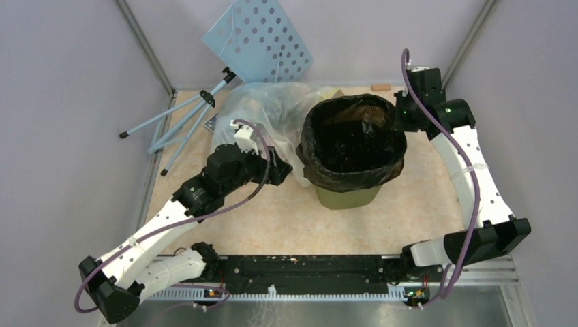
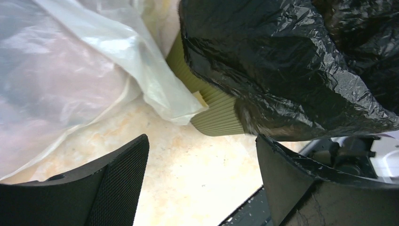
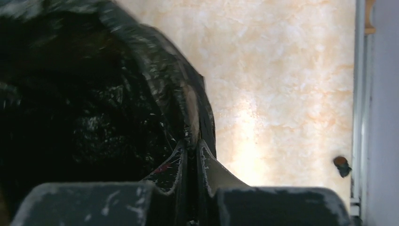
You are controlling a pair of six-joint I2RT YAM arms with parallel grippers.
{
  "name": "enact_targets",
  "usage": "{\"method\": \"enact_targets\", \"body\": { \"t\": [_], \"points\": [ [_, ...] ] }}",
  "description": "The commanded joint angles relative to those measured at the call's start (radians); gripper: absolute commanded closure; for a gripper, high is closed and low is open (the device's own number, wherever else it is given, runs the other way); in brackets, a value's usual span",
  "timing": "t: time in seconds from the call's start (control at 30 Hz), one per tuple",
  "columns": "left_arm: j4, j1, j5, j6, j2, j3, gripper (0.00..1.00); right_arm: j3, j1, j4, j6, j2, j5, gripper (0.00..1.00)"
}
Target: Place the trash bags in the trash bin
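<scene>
Top external view: black trash bag (image 1: 354,146) lines the green bin (image 1: 346,197), its edge folded over the rim.
Right gripper (image 3: 193,143): fingers pinched together on the bag's edge at the bin's far right rim.
Left gripper (image 2: 200,141): fingers apart, holding nothing, beside the bin and a clear plastic bag (image 2: 70,61).

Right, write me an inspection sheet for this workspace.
Surface: beige marbled table.
Job's things: black trash bag lines the olive-green trash bin, edge folded over the rim.
Clutter: clear plastic bag against the bin's left; pale blue perforated board on a tripod, far left.
Grippers: left gripper open beside the bin; right gripper shut on the bag at the far-right rim.
Cables: purple cable along each arm.
Surroundings: pale walls, metal frame posts.
</scene>
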Motion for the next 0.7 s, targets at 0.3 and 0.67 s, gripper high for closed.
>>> {"method": "enact_targets", "body": {
  "t": [0.3,0.67],
  "points": [
    [0.068,0.004,-0.304,-0.014,-0.106,-0.089,0.01,0.183,-0.197,0.116,0.027,0.151,-0.005,1.0],
    [0.11,0.004,-0.394,0.009,-0.086,-0.135,0.01,0.45,-0.269,0.166,0.08,0.421,0.035,1.0]
  ]
}}
